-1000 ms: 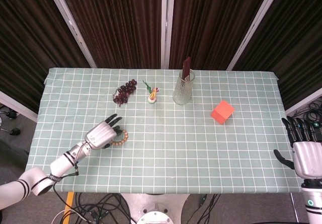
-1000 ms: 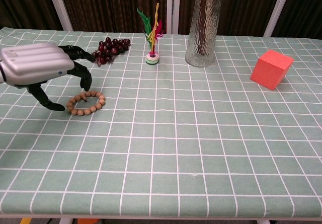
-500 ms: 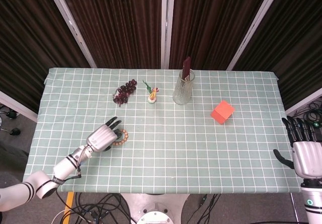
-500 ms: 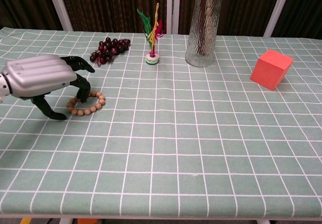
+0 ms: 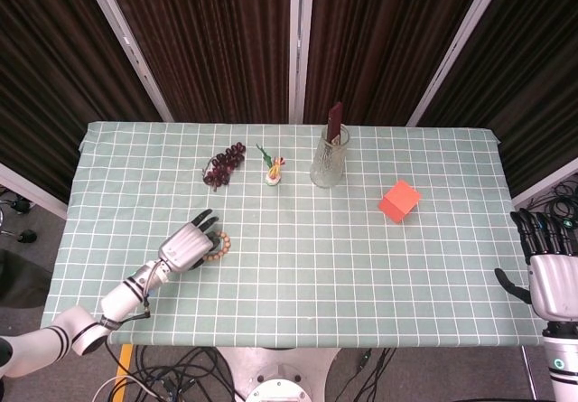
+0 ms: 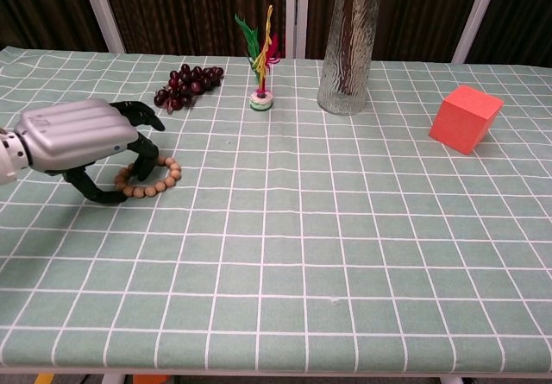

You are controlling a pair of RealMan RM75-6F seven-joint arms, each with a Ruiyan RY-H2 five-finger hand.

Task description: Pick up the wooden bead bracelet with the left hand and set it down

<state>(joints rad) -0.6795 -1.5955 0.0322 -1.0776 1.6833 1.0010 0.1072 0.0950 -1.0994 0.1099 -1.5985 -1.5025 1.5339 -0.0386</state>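
Note:
The wooden bead bracelet [image 5: 219, 245] [image 6: 162, 178] lies flat on the checked green tablecloth at the front left. My left hand [image 5: 187, 244] [image 6: 79, 137] hovers low over its left side, palm down. The dark fingers [image 6: 143, 161] curl down into the ring, and the thumb reaches the cloth just outside the beads. A gap still shows between thumb and fingers, and the bracelet rests on the table. My right hand [image 5: 552, 274] hangs past the table's right edge with its fingers spread and nothing in it; the chest view does not show it.
A bunch of dark grapes [image 5: 226, 164] [image 6: 186, 85] lies behind the bracelet. To the right of the grapes stand a small feathered shuttlecock [image 5: 274, 169] [image 6: 262, 97] and a tall glass vase [image 5: 330, 156] [image 6: 348, 52]. A red cube [image 5: 399, 201] [image 6: 466, 118] sits to the right.
My left hand has dropped lower and edged right over the bracelet, its fingers now curling into the ring. The bracelet has hardly moved. The right hand stays put.

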